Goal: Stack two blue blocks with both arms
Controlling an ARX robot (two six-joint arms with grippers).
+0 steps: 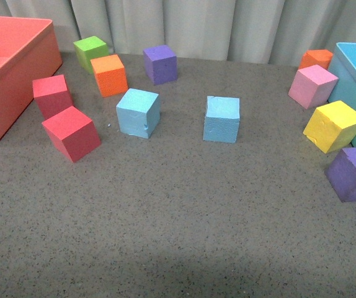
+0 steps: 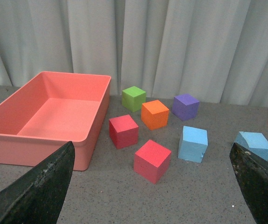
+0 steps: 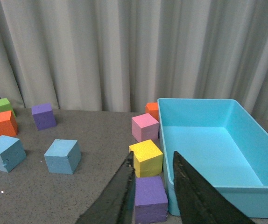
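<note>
The two blue blocks are sitting untouched and apart in the middle of the worktop [image 1: 178, 236], and neither arm is showing in the front view. The left fingers [image 2: 45, 182] are standing wide apart, holding nothing. Ahead of them and to their right, the left blue block [image 1: 138, 112] is resting flat, just right of a red cube [image 1: 71, 133] and near an orange cube [image 1: 109, 74]. The right fingers [image 3: 120, 191] are standing narrowly parted, also empty, pointing at a purple cube [image 3: 148, 196] and a yellow cube [image 3: 146, 157]. The right blue block [image 1: 222, 119] is lying well to their left. Each arm is probably nearer the block on its own side, and as cubes they are offering no long axis to favour.
</note>
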